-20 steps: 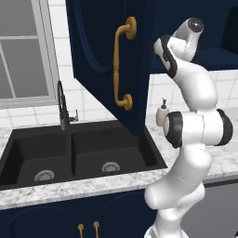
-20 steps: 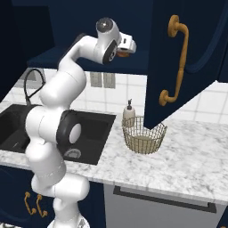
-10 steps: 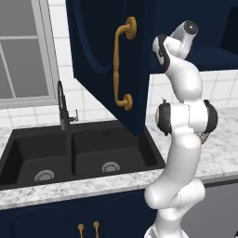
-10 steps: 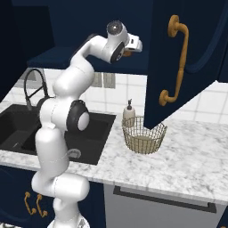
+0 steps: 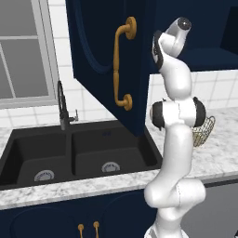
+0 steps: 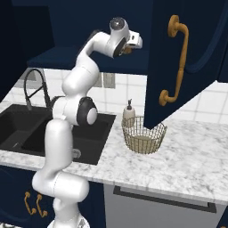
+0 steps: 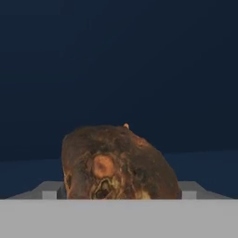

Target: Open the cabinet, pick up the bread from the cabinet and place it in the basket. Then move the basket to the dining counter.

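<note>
Your landmark is the navy blue wall cabinet (image 6: 89, 31) with arched-panel doors and long curved brass handles; everything below is placed against it. Both doors stand swung wide, the one nearest the window (image 5: 109, 60) and the one over the marble (image 6: 191, 62), which I take to be deliberate: it leaves the shelf mouth free for the arm to reach in.

Below the cabinet runs the white-grey marble counter (image 6: 191, 164), with the black double sink (image 5: 74, 153) set in it under the window-side door. The round tan wire-mesh basket (image 6: 144, 135) sits on the marble almost straight under the cabinet's open shelf, just beside the white soap bottle (image 6: 129, 113). That spot looks chosen so the drop from the shelf is short.

The white arm rises tall from the base, elbow well above the counter, its upper links folded up and its wrist bent forward so the hand meets the shelf front level with the cabinet floor.

The two-finger gripper (image 6: 130, 48) is at the shelf edge with the small golden-brown roundish bread (image 7: 118, 162) right against it. In the hand view the bun lies between the fingertips, close to the lens, dark cabinet interior behind it. You cannot tell from these pictures whether the fingers have clamped it or merely flank it.
</note>
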Controlling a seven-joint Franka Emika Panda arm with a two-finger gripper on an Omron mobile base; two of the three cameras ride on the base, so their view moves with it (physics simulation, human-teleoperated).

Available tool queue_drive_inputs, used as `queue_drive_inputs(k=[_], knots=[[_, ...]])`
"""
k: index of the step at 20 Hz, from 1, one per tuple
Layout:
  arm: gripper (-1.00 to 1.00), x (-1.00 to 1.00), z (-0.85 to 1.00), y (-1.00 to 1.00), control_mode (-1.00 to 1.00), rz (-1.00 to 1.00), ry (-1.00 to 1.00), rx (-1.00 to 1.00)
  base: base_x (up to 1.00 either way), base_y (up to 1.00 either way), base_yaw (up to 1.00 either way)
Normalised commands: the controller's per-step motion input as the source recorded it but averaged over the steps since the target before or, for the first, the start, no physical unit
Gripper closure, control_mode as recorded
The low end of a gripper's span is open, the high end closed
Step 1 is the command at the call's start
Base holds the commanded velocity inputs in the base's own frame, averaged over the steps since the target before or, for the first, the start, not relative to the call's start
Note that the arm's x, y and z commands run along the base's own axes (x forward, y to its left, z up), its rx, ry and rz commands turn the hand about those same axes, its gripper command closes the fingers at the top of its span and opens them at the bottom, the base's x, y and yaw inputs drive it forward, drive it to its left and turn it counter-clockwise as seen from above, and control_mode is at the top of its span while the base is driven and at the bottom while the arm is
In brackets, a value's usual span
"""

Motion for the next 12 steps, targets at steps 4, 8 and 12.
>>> queue_drive_inputs(k=[4,8,12], knots=[[1.0,-0.57,-0.59,0.35,-1.0,0.04,-0.17,0.0,0.0,0.0,0.0],[1.0,-1.0,-0.94,0.63,-1.0,0.02,-0.4,0.0,0.0,0.0,0.0],[1.0,-1.0,-0.56,0.73,-1.0,0.04,-0.56,0.0,0.0,0.0,0.0]])
